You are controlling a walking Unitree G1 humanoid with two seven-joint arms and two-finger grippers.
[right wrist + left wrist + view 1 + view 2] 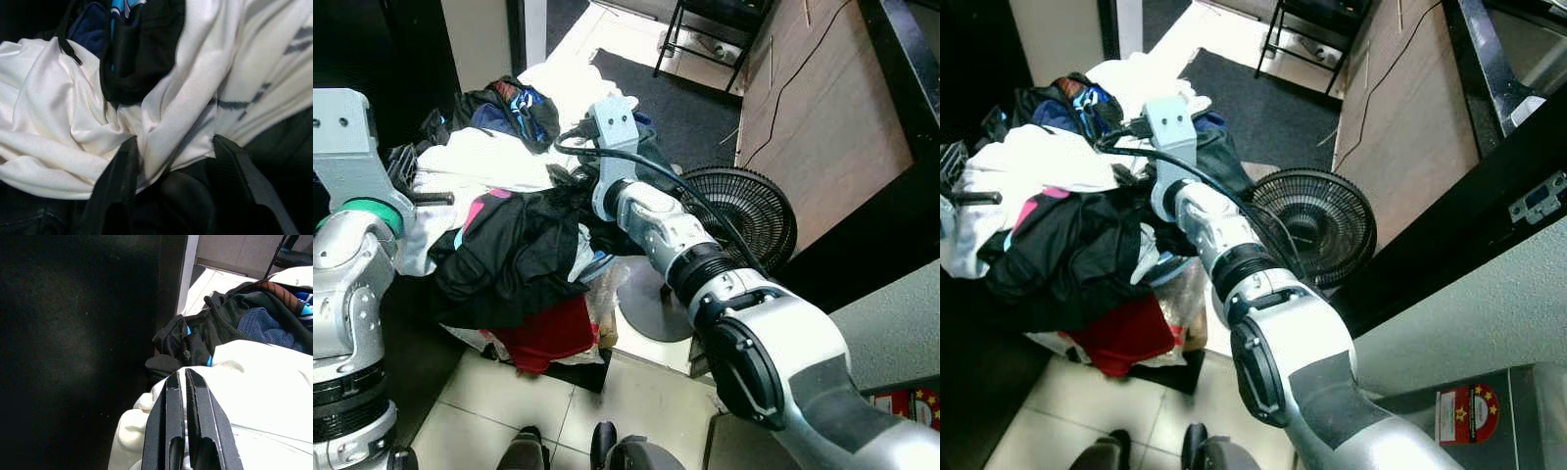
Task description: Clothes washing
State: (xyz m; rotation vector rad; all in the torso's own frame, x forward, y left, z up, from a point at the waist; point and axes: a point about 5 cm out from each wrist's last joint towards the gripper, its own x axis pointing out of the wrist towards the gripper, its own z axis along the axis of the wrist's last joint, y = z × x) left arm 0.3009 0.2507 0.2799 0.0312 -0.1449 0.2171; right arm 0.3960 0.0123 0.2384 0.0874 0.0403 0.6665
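left eye view: a heap of clothes (pixel 514 235) fills the left middle of the frame, white garment (pixel 475 162) at the top, black garment (pixel 514 255) across the middle, red cloth (pixel 548 333) at the bottom. the right arm (pixel 675 245) runs from the lower right up into the heap. a black fan (pixel 744 211) stands just right of the heap on a tiled floor (pixel 509 397); a dark mat (pixel 690 103) lies at the upper centre.

right eye view: a wooden panel (pixel 1400 108) fills the upper right.

left wrist view: the left gripper (pixel 185 389), its fingers nearly closed, rests at the bottom centre over the white garment; a dark wall (pixel 73 342) takes the left half.

right wrist view: the right gripper (pixel 171 156), at the bottom centre, has its fingers spread around a fold of the white garment.
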